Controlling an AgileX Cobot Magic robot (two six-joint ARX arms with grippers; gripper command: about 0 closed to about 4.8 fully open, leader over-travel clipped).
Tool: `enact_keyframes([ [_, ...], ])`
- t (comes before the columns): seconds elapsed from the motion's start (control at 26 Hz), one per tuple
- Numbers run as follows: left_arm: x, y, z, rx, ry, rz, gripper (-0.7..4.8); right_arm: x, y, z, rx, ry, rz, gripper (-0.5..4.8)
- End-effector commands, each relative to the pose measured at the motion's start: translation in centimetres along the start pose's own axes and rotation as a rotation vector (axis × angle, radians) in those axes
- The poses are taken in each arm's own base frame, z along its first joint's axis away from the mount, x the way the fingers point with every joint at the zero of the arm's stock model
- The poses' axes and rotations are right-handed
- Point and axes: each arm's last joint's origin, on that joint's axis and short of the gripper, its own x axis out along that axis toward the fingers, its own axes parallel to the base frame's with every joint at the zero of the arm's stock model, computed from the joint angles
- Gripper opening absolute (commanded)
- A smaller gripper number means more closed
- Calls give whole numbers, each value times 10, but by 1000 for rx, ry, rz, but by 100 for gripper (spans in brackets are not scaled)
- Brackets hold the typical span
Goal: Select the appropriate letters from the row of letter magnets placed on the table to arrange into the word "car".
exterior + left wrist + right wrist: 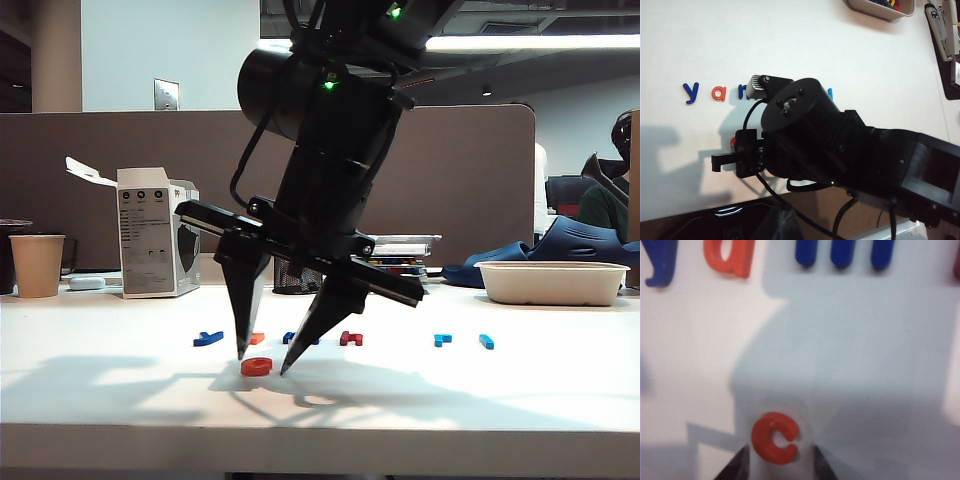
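The right gripper (262,362) points down at the table (500,400) in the exterior view, its two dark fingers spread, one tip on either side of the orange-red "c" (256,366); the "c" lies flat on the white top, in front of the row and apart from it; in the right wrist view the fingertips (738,462) stand just beside the "c" (774,438), a thin gap showing on each side, so the jaws are apart and not pinching it; beyond it in that view lie the dark-blue "y" (660,262), the orange "a" (729,257) and the dark-blue "m" (842,252), side by side; in the exterior view the row runs across the table behind the gripper, with the dark-red "h" (350,338) just right of the fingers and two light-blue letters (443,339) farther right; a paper cup (38,264) stands far left and a white tray (552,282) far right; the left gripper shows only its shut fingertips, blurred, at the bottom of the left wrist view; its wrist camera looks down on the right arm (840,150) above the row.
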Motion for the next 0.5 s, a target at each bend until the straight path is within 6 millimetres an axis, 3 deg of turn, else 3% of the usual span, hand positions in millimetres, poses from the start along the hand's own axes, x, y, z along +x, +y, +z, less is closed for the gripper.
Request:
enact_keyframes([
  [0.04, -1, 0, 1, -1, -11, -5, -5, 11, -14, -10, 16, 74, -119, 161],
  [0.23, -1, 0, 1, -1, -10, -5, -5, 6, -14, -3, 29, 58, -101, 190],
  [0.5, -1, 0, 1, -1, -10, -5, -5, -11, 3, 13, -30, 11, -51, 190],
])
